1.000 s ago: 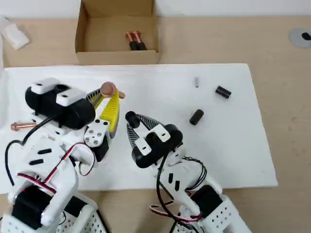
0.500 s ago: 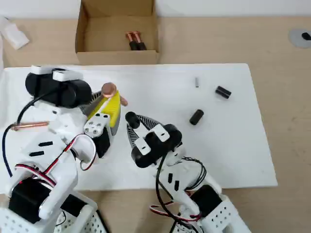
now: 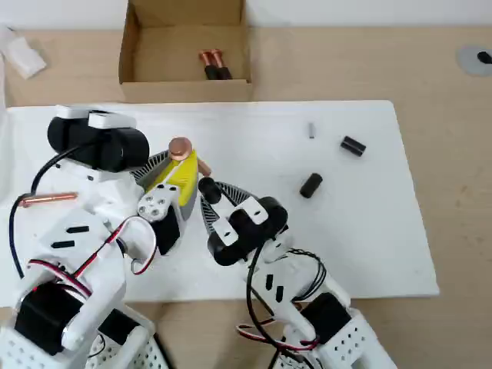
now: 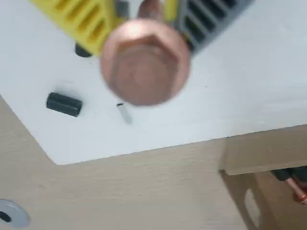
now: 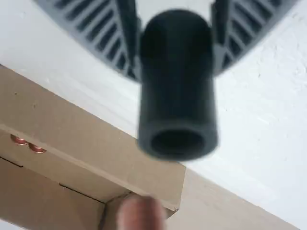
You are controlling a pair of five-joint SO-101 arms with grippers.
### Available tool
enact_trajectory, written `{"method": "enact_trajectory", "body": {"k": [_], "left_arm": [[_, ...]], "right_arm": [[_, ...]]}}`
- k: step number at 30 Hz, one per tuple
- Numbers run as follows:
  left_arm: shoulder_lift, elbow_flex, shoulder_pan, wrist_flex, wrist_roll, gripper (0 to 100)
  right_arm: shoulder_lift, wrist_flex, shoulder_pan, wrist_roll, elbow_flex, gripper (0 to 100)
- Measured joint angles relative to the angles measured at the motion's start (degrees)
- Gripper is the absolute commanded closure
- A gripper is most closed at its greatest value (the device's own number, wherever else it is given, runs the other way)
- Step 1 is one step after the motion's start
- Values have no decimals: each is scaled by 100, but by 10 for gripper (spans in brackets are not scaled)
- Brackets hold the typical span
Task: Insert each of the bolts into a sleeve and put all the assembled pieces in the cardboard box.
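Left end effector (image 3: 181,156) clamps a bolt (image 4: 145,62); right end effector (image 3: 207,192) clamps a sleeve (image 5: 177,81).

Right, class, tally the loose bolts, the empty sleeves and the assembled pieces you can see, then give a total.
Loose bolts: 2, the held bolt and the lying bolt.
Empty sleeves: 3, the held sleeve, the near sleeve and the far sleeve.
Assembled pieces in the cardboard box: 2.
Total: 7.
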Motion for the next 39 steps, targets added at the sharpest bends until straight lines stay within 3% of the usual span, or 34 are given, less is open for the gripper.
{"method": "enact_trajectory", "body": {"k": [34,39], "left_arm": [[686,-141,246,88,-185,985],[686,-141,246,114,-185,933]], "right_arm": [[0,-396,211,-158,53,989],[0,-396,211,-158,53,989]]}}
